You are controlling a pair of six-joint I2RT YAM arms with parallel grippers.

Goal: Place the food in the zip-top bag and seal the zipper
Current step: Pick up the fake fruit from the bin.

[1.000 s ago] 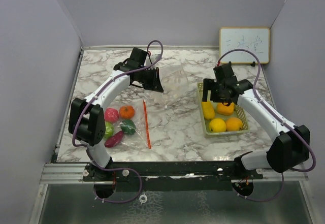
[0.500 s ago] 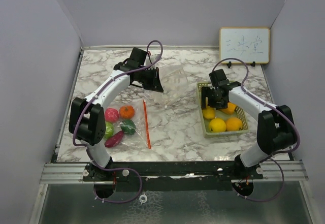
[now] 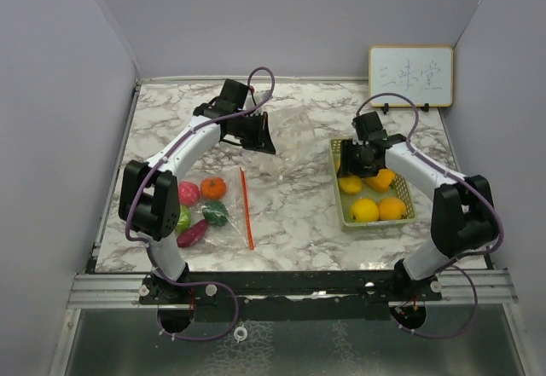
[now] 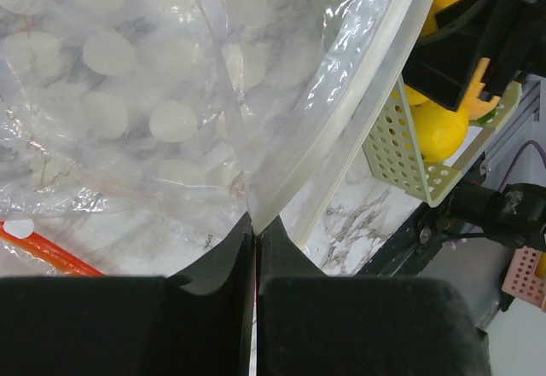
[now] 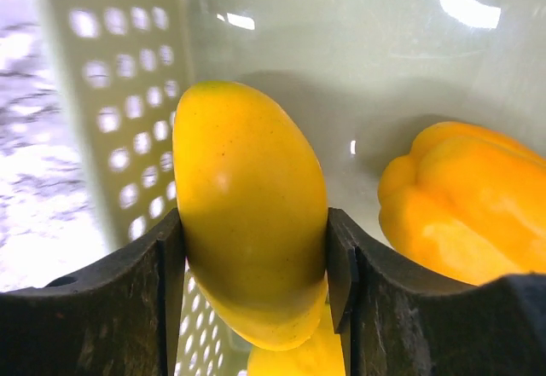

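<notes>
Grey-veined marble table (image 3: 299, 214) between plain lavender walls (image 3: 51, 95), small whiteboard (image 3: 410, 75) at right rear.

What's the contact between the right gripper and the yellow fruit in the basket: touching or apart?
Touching. The right wrist view shows the right gripper with both fingers pressed against the sides of the yellow fruit, no gap.

Bright, even light, soft shadows; glare streaks the basket (image 5: 341, 52) in blurry close-up.

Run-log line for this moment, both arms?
left gripper: shut on clear bag | right gripper: shut on yellow fruit in basket | stage: picking
</notes>
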